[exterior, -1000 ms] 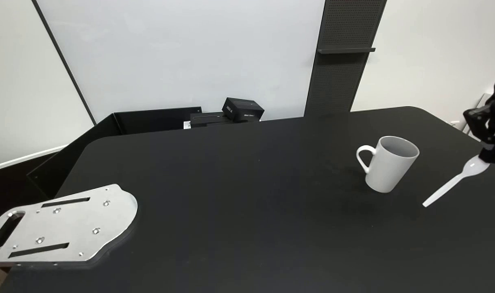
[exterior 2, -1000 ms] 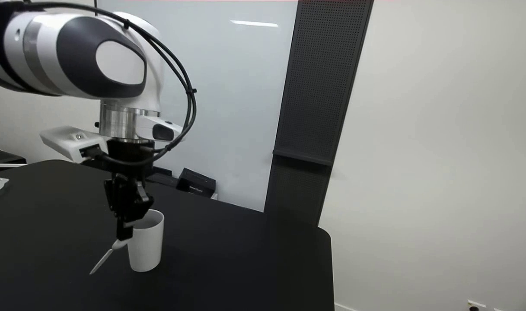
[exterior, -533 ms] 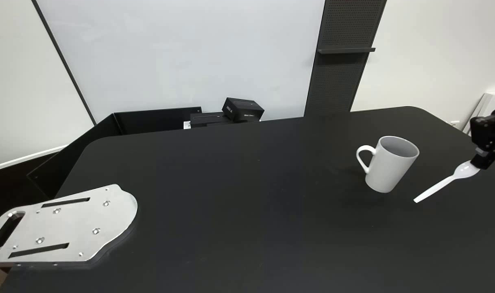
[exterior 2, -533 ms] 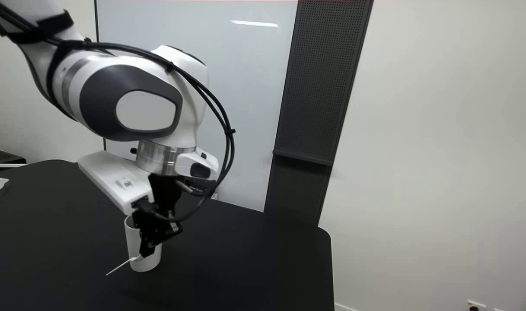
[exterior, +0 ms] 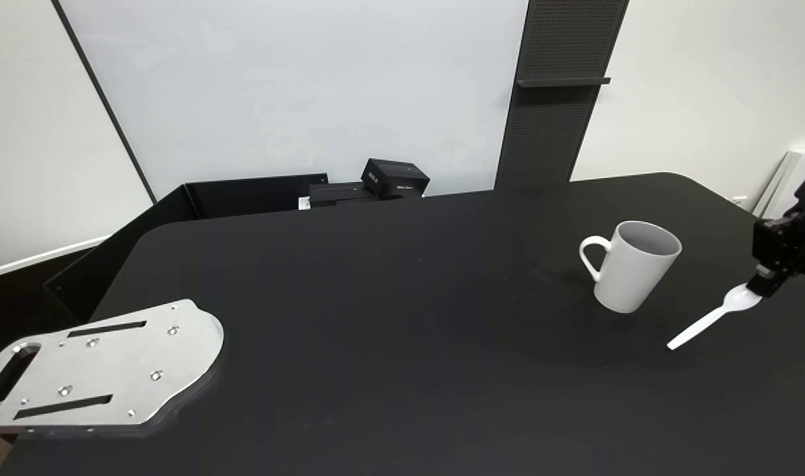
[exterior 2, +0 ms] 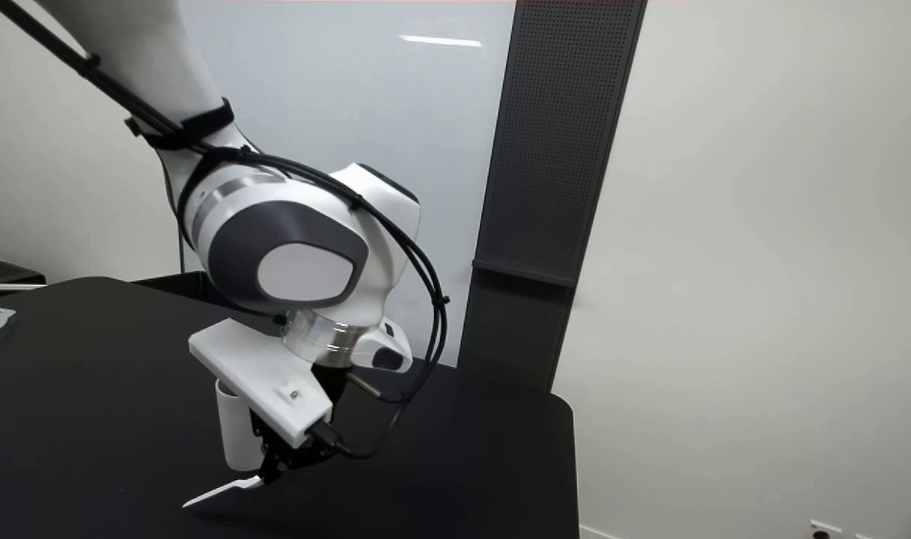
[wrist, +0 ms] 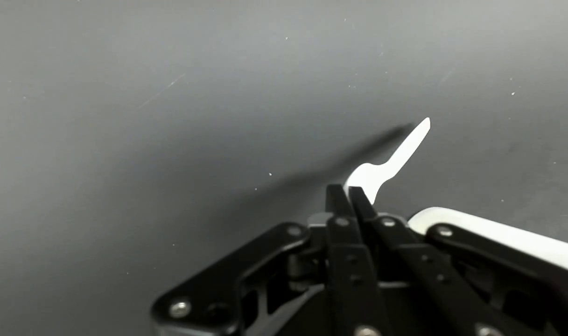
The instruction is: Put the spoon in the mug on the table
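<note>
The white mug (exterior: 637, 277) stands upright on the black table (exterior: 376, 344), handle to the left in an exterior view. It is partly hidden behind the arm in an exterior view (exterior 2: 236, 434), and part of it shows in the wrist view (wrist: 494, 233). My gripper (wrist: 347, 189) is shut on the bowl end of the white spoon (wrist: 386, 170). The spoon, also in both exterior views (exterior: 739, 299) (exterior 2: 238, 485), slants down with its handle tip low over the table. I cannot tell whether the tip touches. The gripper (exterior: 762, 285) is beside the mug, lower than its rim.
A white perforated metal plate (exterior: 124, 363) lies at the table's left side in an exterior view. Black boxes (exterior: 395, 178) and a black tray (exterior: 256, 195) are behind the far edge. A dark perforated panel (exterior: 554, 119) stands against the wall.
My gripper has moved lower with the spoon and tilted, and the arm has come down and to the right in an exterior view. The spoon lies flatter now. The mug has not moved.
</note>
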Available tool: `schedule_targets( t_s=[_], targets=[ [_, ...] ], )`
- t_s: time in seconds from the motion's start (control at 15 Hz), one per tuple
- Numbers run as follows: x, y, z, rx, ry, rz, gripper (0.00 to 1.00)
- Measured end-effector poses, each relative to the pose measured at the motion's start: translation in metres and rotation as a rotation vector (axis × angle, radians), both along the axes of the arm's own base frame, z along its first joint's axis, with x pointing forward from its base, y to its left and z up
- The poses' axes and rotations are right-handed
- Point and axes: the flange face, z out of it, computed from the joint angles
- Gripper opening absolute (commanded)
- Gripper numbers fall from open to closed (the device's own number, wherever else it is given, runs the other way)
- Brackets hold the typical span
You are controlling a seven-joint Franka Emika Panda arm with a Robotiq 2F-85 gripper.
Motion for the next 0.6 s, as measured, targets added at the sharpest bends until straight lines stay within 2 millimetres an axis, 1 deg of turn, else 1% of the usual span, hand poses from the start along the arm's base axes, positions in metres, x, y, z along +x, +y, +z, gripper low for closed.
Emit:
schedule_targets(
  t_s=[0.27, 0.33, 0.4, 0.47, 0.6],
  targets=[
    [0.006, -0.011, -0.025, 0.02, 0.036, 0.006, 0.01],
    [0.007, -0.013, -0.03, 0.026, 0.044, 0.005, 0.29],
    [0.009, -0.014, -0.034, 0.03, 0.051, 0.006, 0.3],
    [0.011, -0.015, -0.037, 0.031, 0.055, 0.008, 0.35],
    [0.015, -0.016, -0.038, 0.019, 0.055, 0.018, 0.49]
  ],
)
